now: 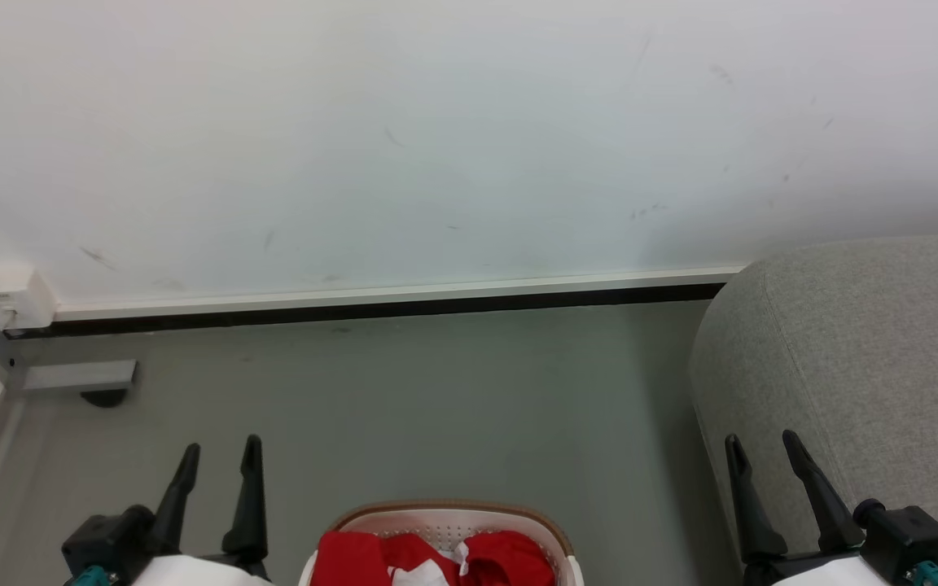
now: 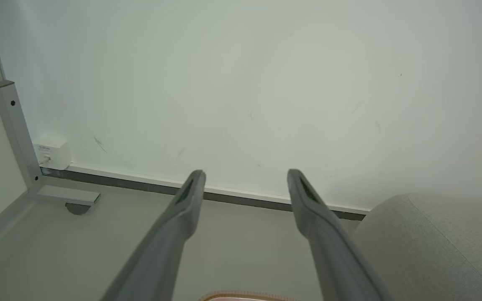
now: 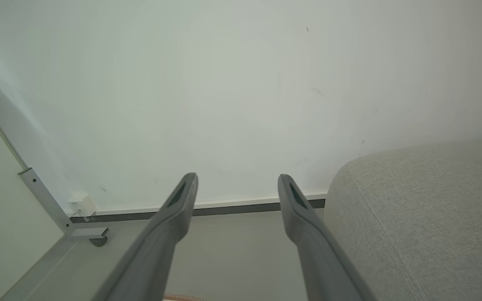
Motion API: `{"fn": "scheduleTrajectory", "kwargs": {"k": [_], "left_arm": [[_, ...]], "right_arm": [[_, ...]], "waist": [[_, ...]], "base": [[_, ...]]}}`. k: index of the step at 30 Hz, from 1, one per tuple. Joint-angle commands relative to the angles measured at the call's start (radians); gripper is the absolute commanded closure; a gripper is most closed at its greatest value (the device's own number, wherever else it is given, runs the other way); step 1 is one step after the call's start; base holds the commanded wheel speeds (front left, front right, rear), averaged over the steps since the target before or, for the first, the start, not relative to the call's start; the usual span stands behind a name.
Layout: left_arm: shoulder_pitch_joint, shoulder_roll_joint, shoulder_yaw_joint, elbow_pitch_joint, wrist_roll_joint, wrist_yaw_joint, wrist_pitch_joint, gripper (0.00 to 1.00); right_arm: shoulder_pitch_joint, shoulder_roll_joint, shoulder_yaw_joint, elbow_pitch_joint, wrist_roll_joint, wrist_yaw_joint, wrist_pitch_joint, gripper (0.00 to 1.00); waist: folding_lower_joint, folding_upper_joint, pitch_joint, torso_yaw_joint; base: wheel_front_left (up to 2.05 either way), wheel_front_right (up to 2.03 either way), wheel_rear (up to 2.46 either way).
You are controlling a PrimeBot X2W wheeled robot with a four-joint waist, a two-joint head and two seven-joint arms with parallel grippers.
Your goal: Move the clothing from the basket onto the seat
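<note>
Clothing (image 1: 436, 561): soft red jersey garments with white panels, heaped in the cream-white perforated plastic basket (image 1: 453, 514) with a brown rim band. It stands on the grey floor (image 1: 436, 391) at the near edge, between your two grippers. Left gripper (image 1: 222, 445) and right gripper (image 1: 760, 438) hover clear of it, jaws spread, nothing between them.

Judgement: fabric light, limp, likely to drape and trail. You should pinch a raised fold atop the heap, not a flat panel.

Farther right, the large grey woven-fabric seat (image 1: 868, 366) reaches back to the floor's far edge under the white wall (image 1: 436, 122).
</note>
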Motion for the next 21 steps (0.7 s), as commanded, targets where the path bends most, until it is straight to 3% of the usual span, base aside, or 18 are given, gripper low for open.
{"fn": "scheduleTrajectory", "kwargs": {"k": [1,21], "left_arm": [[-0.002,0.010,-0.001,-0.003,0.029,0.002,-0.010,0.00],[0.005,0.013,0.002,0.004,0.176,0.008,-0.050,0.00]], "right_arm": [[-0.012,-0.010,0.005,-0.002,-0.027,-0.001,-0.012,0.00],[-0.004,-0.010,-0.018,-0.011,-0.140,-0.002,-0.050,0.00]], "waist": [[0.0000,0.0000,0.000,0.000],[-0.0001,0.0000,-0.005,-0.003]], "base": [[0.00,0.00,0.00],[0.00,0.00,0.00]]}}
